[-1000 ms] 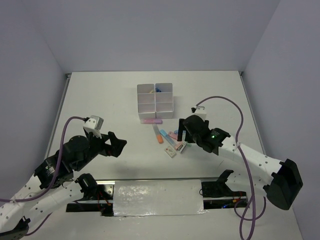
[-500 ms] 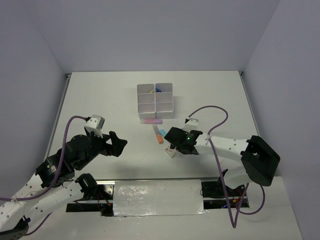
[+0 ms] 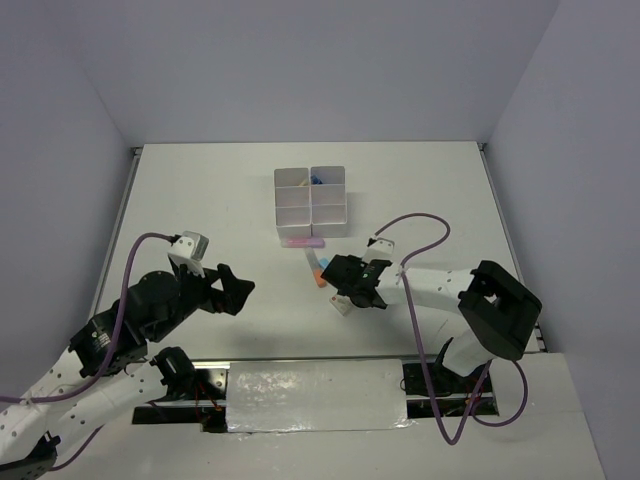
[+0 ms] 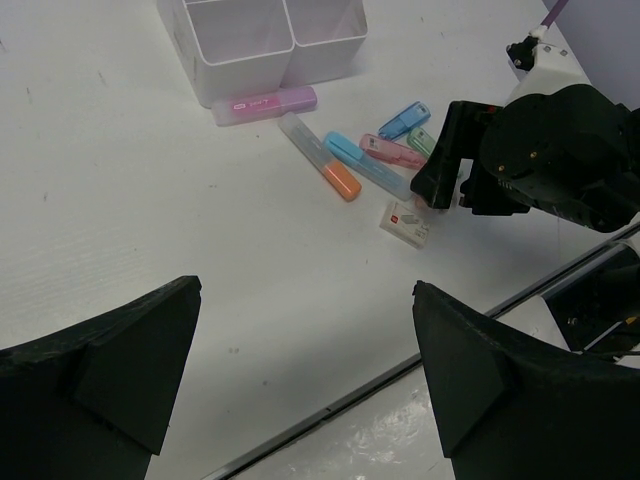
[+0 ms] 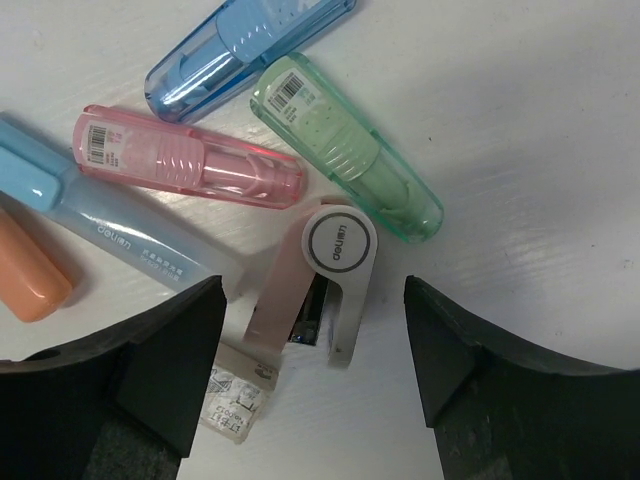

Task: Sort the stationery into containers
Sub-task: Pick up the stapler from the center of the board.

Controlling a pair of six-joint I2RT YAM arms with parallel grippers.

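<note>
Currently our right gripper hangs spread wide w/ nothing pinched, one finger on either side of a pink-and-white swivel eraser w/ "deli" on its round hub. We read "deli" on the pale blue marker too. Barcode stickers sit on the pink marker and green marker. A blue clear-cased piece, orange marker and white eraser lie around them. The whole pile sits on the table, near the containers but apart from them. Our left gripper is also wide open and empty, well apart from the pile.
</note>
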